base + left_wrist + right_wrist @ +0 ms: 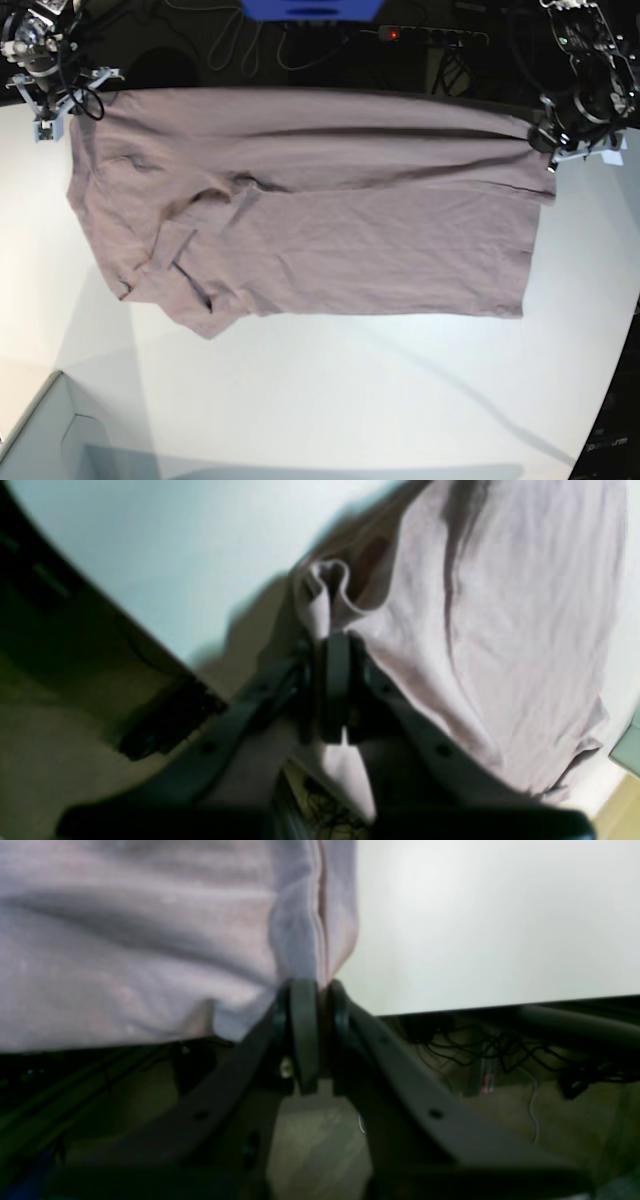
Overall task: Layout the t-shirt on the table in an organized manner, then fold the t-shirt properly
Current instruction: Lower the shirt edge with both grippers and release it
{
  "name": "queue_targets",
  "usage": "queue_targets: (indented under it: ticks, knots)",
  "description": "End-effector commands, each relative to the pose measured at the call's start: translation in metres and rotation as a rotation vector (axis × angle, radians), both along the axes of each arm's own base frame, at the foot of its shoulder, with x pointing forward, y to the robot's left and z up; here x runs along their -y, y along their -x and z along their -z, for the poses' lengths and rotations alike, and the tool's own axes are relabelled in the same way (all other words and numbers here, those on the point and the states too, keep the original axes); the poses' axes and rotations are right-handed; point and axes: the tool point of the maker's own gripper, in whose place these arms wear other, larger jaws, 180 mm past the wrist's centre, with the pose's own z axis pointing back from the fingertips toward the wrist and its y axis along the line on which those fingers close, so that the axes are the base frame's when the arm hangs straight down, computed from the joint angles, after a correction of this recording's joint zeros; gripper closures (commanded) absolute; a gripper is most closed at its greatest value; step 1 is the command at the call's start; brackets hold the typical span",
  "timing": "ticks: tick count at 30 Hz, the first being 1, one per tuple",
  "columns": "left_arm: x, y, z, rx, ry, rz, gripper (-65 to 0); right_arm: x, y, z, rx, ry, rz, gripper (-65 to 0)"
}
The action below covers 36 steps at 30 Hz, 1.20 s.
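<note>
Broadly, mauve t-shirt [330,230] spread wrinkled across table [350,400], corners pinched in left gripper [336,645] and right gripper [317,990].

base: overhead, far, facing down | wrists: close behind each hand | shared: t-shirt [300,210] edge

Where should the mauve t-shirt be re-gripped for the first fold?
Likely the free hem corner of the dusty mauve cotton t-shirt, approached from the white table's open near side. That edge lies flat and straight; the opposite sleeve end is bunched.
</note>
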Motion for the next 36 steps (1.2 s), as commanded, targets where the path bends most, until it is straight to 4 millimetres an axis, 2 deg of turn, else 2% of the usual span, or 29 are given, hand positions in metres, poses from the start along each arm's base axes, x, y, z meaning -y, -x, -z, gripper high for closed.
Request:
queue_targets:
  ticks: [1,2,6,9,13,15,19,21,24,27,30,33,36]
  knots:
    - [-0.007,-0.009,-0.01,0.032,-0.02,0.0,-0.1,0.005,-0.005,-0.008,0.03,0.018,0.0,0.0]
    - [-0.007,-0.01,-0.011,0.032,-0.022,0.003,0.0,0.006,-0.005,-0.008,0.029,0.019,-0.001,-0.1]
    - [-0.006,-0.011,-0.011,0.033,-0.013,0.007,-0.4,0.004,-0.006,-0.007,0.029,0.017,-0.005,-12.7]
    - [-0.006,-0.01,-0.011,0.033,-0.01,0.006,-6.2,0.007,-0.007,-0.012,0.038,0.029,-0.004,-21.7]
    - [-0.007,-0.011,-0.014,0.04,-0.017,0.008,-21.8,0.016,-0.015,-0.032,0.086,0.075,0.01,-25.6]
    - [-0.007,-0.011,-0.014,0.04,-0.018,0.007,-30.3,0.02,-0.018,-0.043,0.114,0.097,0.028,-25.6]
    - [-0.006,-0.011,-0.014,0.039,-0.016,0.006,-44.7,0.028,-0.037,-0.064,0.183,0.133,0.046,-25.7]
    - [-0.006,-0.011,-0.014,0.04,-0.016,0.006,-50.8,0.026,-0.053,-0.07,0.217,0.132,0.038,-27.5]
    - [-0.007,-0.015,-0.019,0.056,-0.026,0.01,-56.5,0.015,-0.09,-0.082,0.292,0.116,0.003,-32.7]
    - [-0.009,-0.026,-0.034,0.1,-0.054,0.02,-58.6,-0.008,-0.139,-0.101,0.379,0.097,-0.087,-35.8]
    - [-0.009,-0.039,-0.048,0.143,-0.072,0.03,-58.8,-0.038,-0.183,-0.106,0.423,0.054,-0.195,-36.0]
    - [-0.009,-0.05,-0.061,0.181,-0.089,0.037,-58.9,-0.059,-0.219,-0.097,0.419,-0.008,-0.263,-36.0]
    - [-0.01,-0.059,-0.071,0.212,-0.099,0.04,-58.9,-0.064,-0.244,-0.079,0.38,-0.07,-0.284,-36.1]
